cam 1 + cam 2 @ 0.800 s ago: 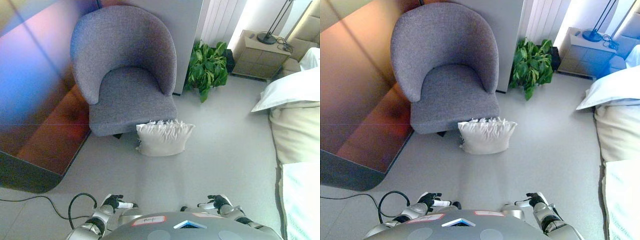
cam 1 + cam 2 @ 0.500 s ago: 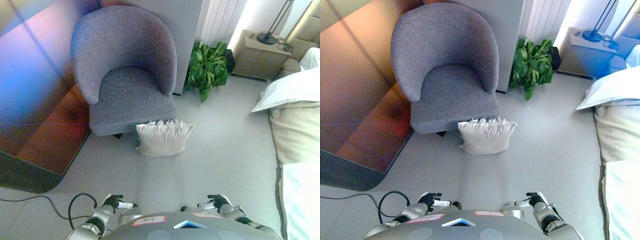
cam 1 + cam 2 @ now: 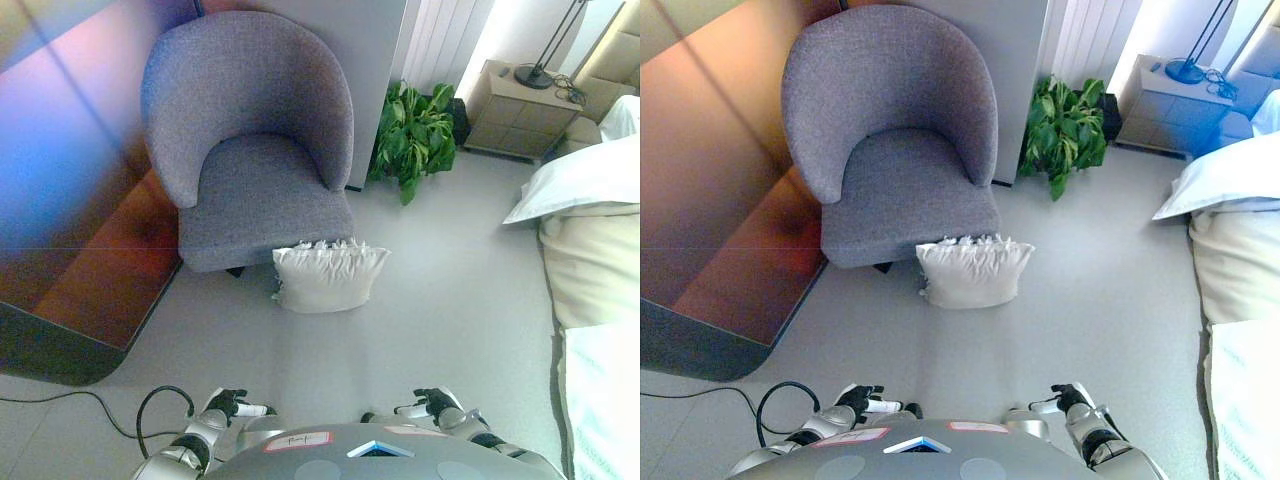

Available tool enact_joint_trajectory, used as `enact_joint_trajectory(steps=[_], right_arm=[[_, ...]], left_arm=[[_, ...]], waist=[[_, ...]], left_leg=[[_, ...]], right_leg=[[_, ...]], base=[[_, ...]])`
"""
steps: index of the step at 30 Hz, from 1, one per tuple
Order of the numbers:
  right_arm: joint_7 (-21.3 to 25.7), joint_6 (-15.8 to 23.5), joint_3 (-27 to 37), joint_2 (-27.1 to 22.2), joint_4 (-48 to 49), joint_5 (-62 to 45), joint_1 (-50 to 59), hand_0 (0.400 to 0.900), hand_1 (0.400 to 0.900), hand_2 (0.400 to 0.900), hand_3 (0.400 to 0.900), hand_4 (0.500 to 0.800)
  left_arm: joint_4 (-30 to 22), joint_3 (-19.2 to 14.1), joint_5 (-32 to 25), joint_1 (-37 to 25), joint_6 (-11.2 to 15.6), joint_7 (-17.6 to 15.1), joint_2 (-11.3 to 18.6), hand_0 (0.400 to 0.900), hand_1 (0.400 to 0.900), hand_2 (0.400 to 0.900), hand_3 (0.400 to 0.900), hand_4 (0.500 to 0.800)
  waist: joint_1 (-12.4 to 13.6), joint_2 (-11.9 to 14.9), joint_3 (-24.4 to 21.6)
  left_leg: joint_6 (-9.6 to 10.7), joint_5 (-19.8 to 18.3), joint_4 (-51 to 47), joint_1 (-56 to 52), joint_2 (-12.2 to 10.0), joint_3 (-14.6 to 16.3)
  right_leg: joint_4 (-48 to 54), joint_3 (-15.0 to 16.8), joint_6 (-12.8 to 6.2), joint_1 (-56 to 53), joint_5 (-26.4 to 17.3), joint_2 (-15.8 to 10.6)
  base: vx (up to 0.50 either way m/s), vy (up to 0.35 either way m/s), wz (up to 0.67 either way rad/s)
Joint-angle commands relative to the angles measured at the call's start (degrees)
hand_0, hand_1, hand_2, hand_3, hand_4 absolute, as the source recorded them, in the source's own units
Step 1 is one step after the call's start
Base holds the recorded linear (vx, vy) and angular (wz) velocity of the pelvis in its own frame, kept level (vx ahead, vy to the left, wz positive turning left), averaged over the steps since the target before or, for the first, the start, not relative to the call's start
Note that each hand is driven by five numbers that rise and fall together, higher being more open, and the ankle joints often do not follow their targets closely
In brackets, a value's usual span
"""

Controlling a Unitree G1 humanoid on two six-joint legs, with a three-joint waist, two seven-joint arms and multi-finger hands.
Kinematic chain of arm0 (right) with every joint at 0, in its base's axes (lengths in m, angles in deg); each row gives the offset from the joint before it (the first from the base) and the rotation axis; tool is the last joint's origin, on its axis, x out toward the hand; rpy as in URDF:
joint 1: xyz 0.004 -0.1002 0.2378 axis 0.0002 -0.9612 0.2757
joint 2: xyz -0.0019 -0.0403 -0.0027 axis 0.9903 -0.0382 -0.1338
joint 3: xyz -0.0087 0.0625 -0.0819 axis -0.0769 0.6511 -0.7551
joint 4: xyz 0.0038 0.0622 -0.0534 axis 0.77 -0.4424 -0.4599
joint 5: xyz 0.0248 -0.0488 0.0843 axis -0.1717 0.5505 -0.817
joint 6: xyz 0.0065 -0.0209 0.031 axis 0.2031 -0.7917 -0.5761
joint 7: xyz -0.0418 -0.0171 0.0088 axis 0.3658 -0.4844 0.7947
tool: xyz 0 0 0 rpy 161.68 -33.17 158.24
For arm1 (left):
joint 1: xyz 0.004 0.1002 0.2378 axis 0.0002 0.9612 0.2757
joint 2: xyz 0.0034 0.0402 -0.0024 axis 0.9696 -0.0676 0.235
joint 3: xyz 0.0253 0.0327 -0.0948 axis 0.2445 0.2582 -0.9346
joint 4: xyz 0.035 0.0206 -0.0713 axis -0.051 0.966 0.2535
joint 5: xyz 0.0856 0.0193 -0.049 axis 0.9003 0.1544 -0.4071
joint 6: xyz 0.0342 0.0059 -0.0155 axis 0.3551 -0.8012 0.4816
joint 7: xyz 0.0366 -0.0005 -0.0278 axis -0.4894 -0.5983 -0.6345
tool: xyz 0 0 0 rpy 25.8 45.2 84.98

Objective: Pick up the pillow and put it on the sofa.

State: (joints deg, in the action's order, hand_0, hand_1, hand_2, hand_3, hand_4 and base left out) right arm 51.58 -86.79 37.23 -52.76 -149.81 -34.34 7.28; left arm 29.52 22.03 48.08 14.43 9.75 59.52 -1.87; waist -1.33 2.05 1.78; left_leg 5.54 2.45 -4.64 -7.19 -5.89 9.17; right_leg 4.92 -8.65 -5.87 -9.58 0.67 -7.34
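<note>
A cream pillow (image 3: 329,278) with a ruffled top edge stands on the grey floor, leaning against the front of a grey tub armchair (image 3: 252,140). The chair's seat is bare. My left hand (image 3: 230,405) shows at the bottom left and my right hand (image 3: 434,405) at the bottom right, both low and well short of the pillow. Each hand's fingers are spread with nothing in them.
A green potted plant (image 3: 413,135) stands right of the chair. A bed with white pillows (image 3: 590,240) runs along the right edge. A bedside table (image 3: 518,110) with a lamp is at the back right. A dark wooden panel (image 3: 70,230) lies to the left.
</note>
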Motion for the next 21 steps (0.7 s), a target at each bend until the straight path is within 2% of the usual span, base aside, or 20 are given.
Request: enact_joint_trajectory(steps=[1,7,9,11,12,14,16,17,18,19,21], right_arm=[[0.3,-0.3,-1.5,-0.3,-0.8,0.7,3.5,0.900,0.900,0.900,0.900,0.800],[1.1,-0.3,-1.7,-0.4,-0.8,-2.1,4.4,0.900,0.900,0.900,0.900,0.800],[1.7,-0.5,-1.0,-0.8,-0.7,-2.7,4.7,0.900,0.900,0.900,0.900,0.800],[1.2,-1.0,-0.3,-1.2,-0.4,-2.1,4.7,0.900,0.900,0.900,0.900,0.800],[0.6,-1.6,-0.2,-1.9,-0.1,-1.3,4.5,0.900,0.900,0.900,0.900,0.800],[0.5,-2.8,-0.4,-2.8,-0.4,-0.7,4.3,0.900,0.900,0.900,0.900,0.800],[1.2,-2.2,0.3,-3.6,-2.1,-2.0,4.0,0.900,0.900,0.900,0.900,0.800],[0.9,-1.5,1.1,-3.9,-2.6,-1.7,3.8,0.900,0.900,0.900,0.900,0.800],[0.6,-1.3,1.5,-4.1,-2.7,-1.4,3.8,0.900,0.900,0.900,0.900,0.800],[0.0,-0.4,2.1,-4.6,-3.0,-1.1,3.3,0.900,0.900,0.900,0.900,0.800],[0.0,-0.1,2.2,-4.8,-3.1,-1.3,2.7,0.900,0.900,0.900,0.900,0.800]], left_arm=[[3.9,0.0,1.3,-4.1,0.6,-0.5,-0.2,0.900,0.900,0.900,0.900,0.800],[3.1,0.7,0.1,-4.7,0.6,-1.2,0.3,0.900,0.900,0.900,0.900,0.800],[2.8,-0.5,-7.6,-5.2,1.4,-3.9,0.1,0.900,0.900,0.900,0.900,0.800],[2.1,-3.0,-10.6,-5.1,2.1,-5.8,-0.3,0.900,0.900,0.900,0.900,0.800],[1.7,-4.3,-10.6,-4.9,3.2,-5.9,-0.2,0.900,0.900,0.900,0.900,0.800],[1.6,-5.1,-11.4,-4.4,4.6,-5.6,-0.3,0.900,0.900,0.900,0.900,0.800],[1.1,-5.9,-12.4,-3.7,4.8,-5.2,-0.2,0.900,0.900,0.900,0.900,0.800],[1.6,-6.4,-13.6,-3.4,4.8,-5.3,-0.4,0.900,0.900,0.900,0.900,0.800],[1.7,-6.7,-13.8,-3.2,4.7,-5.2,-0.5,0.900,0.900,0.900,0.900,0.800],[2.5,-7.7,-14.4,-2.6,4.6,-5.3,-0.9,0.900,0.900,0.900,0.900,0.800],[3.1,-8.3,-15.5,-1.9,5.0,-5.5,-1.2,0.900,0.900,0.900,0.900,0.800]], waist=[[0.0,-0.5,1.9],[-0.9,-1.1,2.9],[-1.6,-0.9,3.6],[-1.7,0.2,4.3],[-1.3,0.8,5.3],[-0.6,0.5,6.7],[0.0,-0.6,8.3],[0.4,-1.5,8.7],[0.6,-1.7,8.9],[1.4,-2.5,9.1],[2.2,-2.9,9.3]], left_leg=[[-3.8,-5.0,-0.3,-1.5,3.5,-1.4],[-3.2,-4.4,1.1,-0.5,2.0,-1.3],[-2.7,-4.9,5.1,0.9,1.3,-1.7],[-2.5,-6.4,12.9,3.4,0.7,-0.7],[-2.0,-4.1,20.2,7.2,-0.2,-0.7],[-1.7,-0.9,23.4,11.7,-1.0,-1.2],[-0.9,1.2,18.4,12.8,-2.4,0.7],[0.1,4.2,14.0,13.5,-3.1,1.5],[0.4,5.5,12.4,13.8,-3.1,1.5],[1.6,9.2,8.2,15.5,-3.7,0.9],[2.5,12.5,3.7,16.6,-4.0,0.1]], right_leg=[[-0.8,0.7,0.00,2.0,-0.5,3.6],[-2.8,2.2,1.12,3.6,0.7,4.9],[-4.0,4.0,2.05,4.5,1.1,5.6],[-4.8,3.8,2.78,5.2,1.0,4.8],[-5.3,3.4,3.61,5.4,0.7,4.3],[-6.3,4.0,4.20,5.1,1.2,4.7],[-6.9,3.7,3.92,3.6,2.6,5.1],[-6.6,3.1,3.69,2.4,3.3,5.5],[-6.4,2.9,3.57,1.7,3.6,5.6],[-6.0,2.4,3.40,-0.2,4.7,5.8],[-5.6,2.5,3.34,-2.6,6.2,5.9]], base=[[0.00,-0.102,-0.05],[0.00,-0.132,-0.06],[0.02,-0.152,0.05],[0.03,-0.142,-0.10],[0.03,-0.112,-0.14],[0.09,-0.036,-0.11],[0.24,0.095,-0.03],[0.26,0.112,-0.01],[0.38,0.138,-0.10],[0.38,0.120,-0.17],[0.46,0.139,-0.27]])
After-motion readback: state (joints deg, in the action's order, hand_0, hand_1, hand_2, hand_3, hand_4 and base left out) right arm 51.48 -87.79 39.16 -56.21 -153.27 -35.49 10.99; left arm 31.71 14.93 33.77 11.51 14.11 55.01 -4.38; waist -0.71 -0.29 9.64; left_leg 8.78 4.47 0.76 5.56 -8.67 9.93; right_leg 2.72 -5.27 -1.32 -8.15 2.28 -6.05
